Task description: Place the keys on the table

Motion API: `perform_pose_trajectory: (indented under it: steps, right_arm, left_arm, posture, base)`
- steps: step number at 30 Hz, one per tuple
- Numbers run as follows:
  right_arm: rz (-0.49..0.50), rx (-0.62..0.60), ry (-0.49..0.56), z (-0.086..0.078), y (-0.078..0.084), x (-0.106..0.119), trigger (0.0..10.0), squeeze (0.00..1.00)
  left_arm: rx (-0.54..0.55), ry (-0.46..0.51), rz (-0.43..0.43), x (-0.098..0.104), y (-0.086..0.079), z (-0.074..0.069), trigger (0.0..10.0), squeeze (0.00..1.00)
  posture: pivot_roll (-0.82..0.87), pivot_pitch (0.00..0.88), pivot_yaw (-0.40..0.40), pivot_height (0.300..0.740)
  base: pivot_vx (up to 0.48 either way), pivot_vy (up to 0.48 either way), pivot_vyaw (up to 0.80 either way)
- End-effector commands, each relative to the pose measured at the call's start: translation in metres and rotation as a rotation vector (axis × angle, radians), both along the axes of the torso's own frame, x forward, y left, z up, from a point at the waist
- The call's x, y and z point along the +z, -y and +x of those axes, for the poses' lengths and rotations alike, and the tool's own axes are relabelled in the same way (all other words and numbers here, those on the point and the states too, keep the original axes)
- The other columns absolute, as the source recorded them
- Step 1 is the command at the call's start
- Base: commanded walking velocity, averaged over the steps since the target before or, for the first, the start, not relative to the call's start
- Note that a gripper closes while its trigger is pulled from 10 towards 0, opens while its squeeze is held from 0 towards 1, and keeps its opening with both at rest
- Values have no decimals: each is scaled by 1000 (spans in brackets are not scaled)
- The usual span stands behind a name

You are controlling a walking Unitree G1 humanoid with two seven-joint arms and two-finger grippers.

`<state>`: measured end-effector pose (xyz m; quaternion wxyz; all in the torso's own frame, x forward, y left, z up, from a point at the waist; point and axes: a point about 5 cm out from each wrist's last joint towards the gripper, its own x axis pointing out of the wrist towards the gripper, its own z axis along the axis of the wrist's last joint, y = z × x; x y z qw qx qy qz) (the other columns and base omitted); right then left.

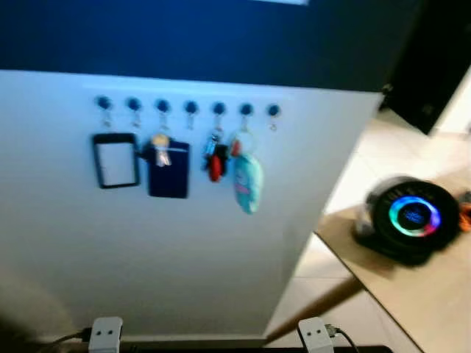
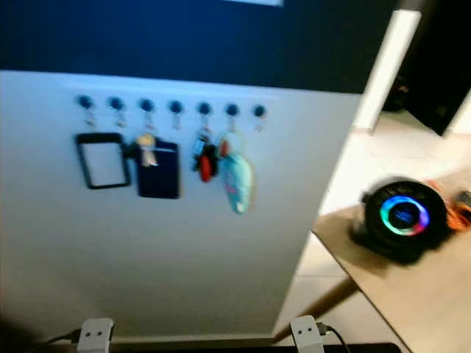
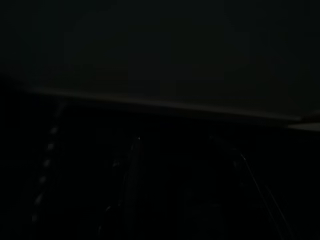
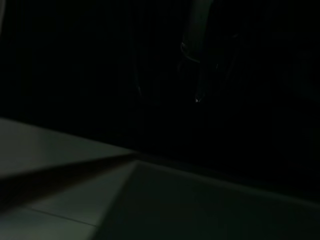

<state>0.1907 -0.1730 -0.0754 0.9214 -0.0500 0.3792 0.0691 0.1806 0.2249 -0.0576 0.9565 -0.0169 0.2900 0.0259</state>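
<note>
the left claw and the right claw were moving in the dark of the wrist views; whether either was released or clenched could not be told. the left wrist view gave little more than a faint pale edge, and the right wrist view a dim stretch of tiled floor (image 4: 75,200).

ahead, a white wall panel (image 1: 169,243) carried a row of seven dark hooks (image 1: 190,107) near its top edge. from the hooks toward the robot's left hung a black-framed card holder (image 1: 115,160) and, just beside it, a dark blue pouch (image 1: 168,170) with a small pale charm at its top. the keys (image 1: 215,158) hung from the fifth hook from the left, a blurred bunch with red and dark parts, their long axis vertical and pointing straight down, flat against the panel. touching them on the robot's right hung a light blue fob (image 1: 247,182), also hanging lengthwise downward.

well apart to the robot's right stood the counter (image 1: 427,294), light wood, its near corner toward the panel. close to its far edge sat a round black device (image 1: 412,217) with a glowing ring of colours.
</note>
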Motion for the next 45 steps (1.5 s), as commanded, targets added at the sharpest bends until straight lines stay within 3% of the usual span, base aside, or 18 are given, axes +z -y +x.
perform_pose_trajectory:
  steps: [1,17,24,31,45]
  right_arm:
    - [-8,3,-18,-7,2,-3,10000,0]
    - [-13,-1,-20,-9,3,-4,10000,0]
    - [-8,-41,-12,-7,8,-2,10000,0]
    - [-9,-55,-10,-6,11,-2,10000,0]
    - [-9,-71,-23,-10,11,-4,10000,0]
  left_arm:
    - [-14,-17,5,-2,0,-3,10000,0]
    - [-30,-45,12,-6,-1,-6,10000,0]
    - [-31,-49,65,-5,0,0,10000,0]
    - [-57,-73,67,-7,3,1,10000,0]
    - [-72,-81,58,-8,2,-2,10000,0]
  posture:
    - [134,23,-69,740]
    - [135,32,-68,740]
    - [128,42,-72,740]
    - [118,45,-66,740]
    - [119,51,-68,740]
  base:
    - [0,0,800]
    - [0,0,800]
    - [0,-36,0]
    - [0,-448,0]
    - [0,0,0]
